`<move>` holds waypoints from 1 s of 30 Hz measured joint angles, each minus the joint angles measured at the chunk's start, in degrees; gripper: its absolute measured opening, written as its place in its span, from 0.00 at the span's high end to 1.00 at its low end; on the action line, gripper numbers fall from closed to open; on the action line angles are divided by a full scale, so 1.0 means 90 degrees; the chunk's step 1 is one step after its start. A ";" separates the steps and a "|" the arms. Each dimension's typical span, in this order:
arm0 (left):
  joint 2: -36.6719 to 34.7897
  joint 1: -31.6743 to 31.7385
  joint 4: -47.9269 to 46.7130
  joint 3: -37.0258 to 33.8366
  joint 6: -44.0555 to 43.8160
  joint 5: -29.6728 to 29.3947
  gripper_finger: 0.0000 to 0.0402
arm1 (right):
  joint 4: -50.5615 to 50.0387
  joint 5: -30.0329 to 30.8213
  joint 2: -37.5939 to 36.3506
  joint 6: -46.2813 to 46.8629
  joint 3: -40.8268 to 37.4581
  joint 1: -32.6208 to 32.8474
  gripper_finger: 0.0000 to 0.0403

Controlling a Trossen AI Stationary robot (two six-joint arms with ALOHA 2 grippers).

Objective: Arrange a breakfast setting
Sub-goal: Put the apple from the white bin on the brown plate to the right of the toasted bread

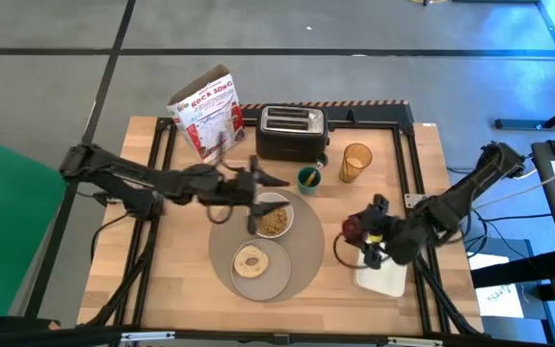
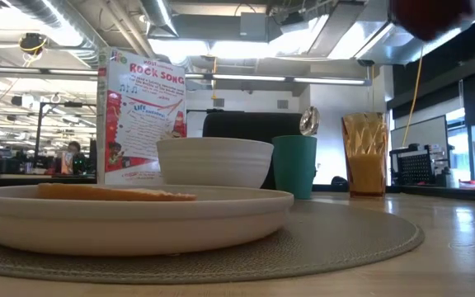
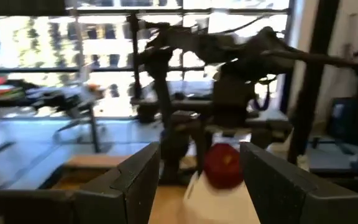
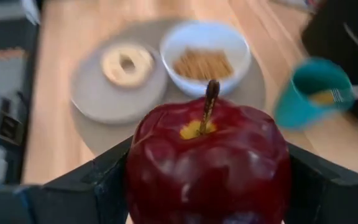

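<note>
The right claw [image 1: 355, 234] grips the glossy red apple [image 4: 209, 163] above the wooden counter [image 1: 162, 280], beside the round grey-beige placemat [image 1: 306, 253], while the left claw [image 1: 258, 198] hangs parted and empty above the white cereal bowl [image 1: 274, 218].

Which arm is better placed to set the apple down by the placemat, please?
Right: its gripper already holds the red apple beside the placemat; the left gripper hovers over the bowl.

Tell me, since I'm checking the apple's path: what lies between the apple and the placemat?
Only bare wooden table, seen in the high view. The right end effector holds the red apple just right of the round placemat.
</note>
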 joint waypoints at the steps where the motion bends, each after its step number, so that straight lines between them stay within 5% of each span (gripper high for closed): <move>1: 0.0242 0.0036 0.0002 0.0277 0.0000 0.0230 0.46 | 0.0300 -0.0094 -0.0018 -0.0319 0.0000 -0.0136 0.28; 7: 0.1239 0.0116 -0.0305 0.1756 0.0004 0.1362 0.46 | 0.1626 -0.0564 -0.0025 -0.1380 0.0000 -0.0882 0.28; 11: 0.1540 0.0117 -0.0821 0.2256 0.0073 0.1524 0.46 | 0.2442 -0.0577 -0.0051 -0.1927 -0.0002 -0.1185 0.28; 30: 0.1725 0.0231 -0.0926 0.2320 0.0214 0.1213 0.52 | 0.3887 -0.0454 -0.0059 -0.3301 -0.0010 -0.1270 0.28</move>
